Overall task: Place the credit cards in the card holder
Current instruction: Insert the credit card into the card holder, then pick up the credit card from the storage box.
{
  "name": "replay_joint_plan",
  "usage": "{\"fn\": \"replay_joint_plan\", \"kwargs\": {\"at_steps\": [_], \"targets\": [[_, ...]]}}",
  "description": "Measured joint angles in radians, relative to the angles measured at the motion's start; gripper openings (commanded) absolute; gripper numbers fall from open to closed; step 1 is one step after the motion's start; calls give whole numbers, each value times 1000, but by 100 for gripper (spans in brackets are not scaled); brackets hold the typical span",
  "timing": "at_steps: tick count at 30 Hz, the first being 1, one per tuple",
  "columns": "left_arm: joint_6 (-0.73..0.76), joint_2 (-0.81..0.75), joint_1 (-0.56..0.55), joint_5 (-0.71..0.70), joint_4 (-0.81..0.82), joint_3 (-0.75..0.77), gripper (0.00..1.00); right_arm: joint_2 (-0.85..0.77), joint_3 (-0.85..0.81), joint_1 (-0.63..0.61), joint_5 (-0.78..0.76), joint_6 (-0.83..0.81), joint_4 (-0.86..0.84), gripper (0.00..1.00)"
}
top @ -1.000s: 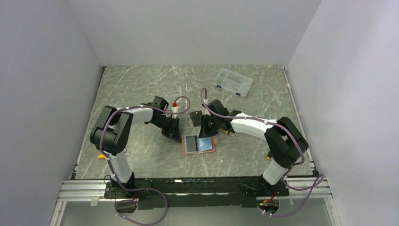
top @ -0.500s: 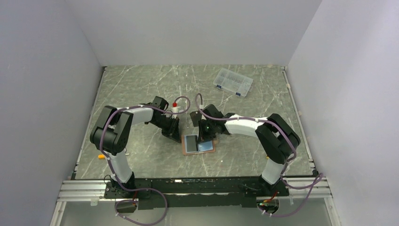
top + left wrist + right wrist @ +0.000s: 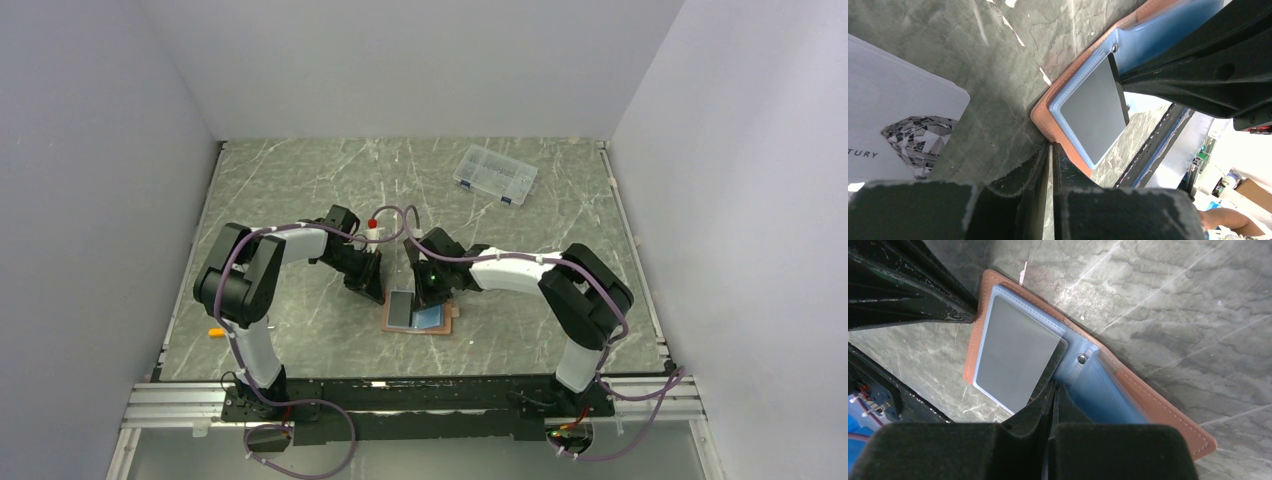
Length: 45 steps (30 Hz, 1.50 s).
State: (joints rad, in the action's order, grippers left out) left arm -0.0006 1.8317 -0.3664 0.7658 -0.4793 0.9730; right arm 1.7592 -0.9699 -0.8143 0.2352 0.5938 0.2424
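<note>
The grey card (image 3: 1015, 357) lies in the holder's (image 3: 1168, 414) left half, just left of the clenched right claw (image 3: 1053, 386); the clenched left claw (image 3: 1051, 147) pins that rim

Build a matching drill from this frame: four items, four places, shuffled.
Items
1. card holder
2. clear organizer box
3. pale diamond-print card
4. right gripper

Places
A. far right part of the table
B. tips over the blue-grey inner pockets
C. lying open at mid-table
D. flat on the table, outside the holder, beside the left gripper

Pairs: 1-C, 2-A, 3-D, 4-B
</note>
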Motion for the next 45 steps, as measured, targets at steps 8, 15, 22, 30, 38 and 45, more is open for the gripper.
{"fn": "replay_joint_plan", "kwargs": {"at_steps": [8, 15, 22, 30, 38, 45], "targets": [[8, 0, -2, 1, -1, 0, 14, 1, -2, -11, -2, 0, 5, 0], [76, 0, -3, 15, -96, 64, 30, -16, -1, 18, 13, -2, 19, 33], [181, -95, 21, 3, -208, 147, 99, -152, 3, 195, 58, -4, 16, 53], [315, -206, 35, -135, -386, 366, 99, -310, 112, 418, 65, 37, -9, 66], [380, -21, 119, -111, -584, 768, 99, -422, 233, 565, -23, 91, 23, 71], [323, 19, 114, -2, -529, 898, 99, -457, 306, 653, -35, 126, 21, 72]]}}
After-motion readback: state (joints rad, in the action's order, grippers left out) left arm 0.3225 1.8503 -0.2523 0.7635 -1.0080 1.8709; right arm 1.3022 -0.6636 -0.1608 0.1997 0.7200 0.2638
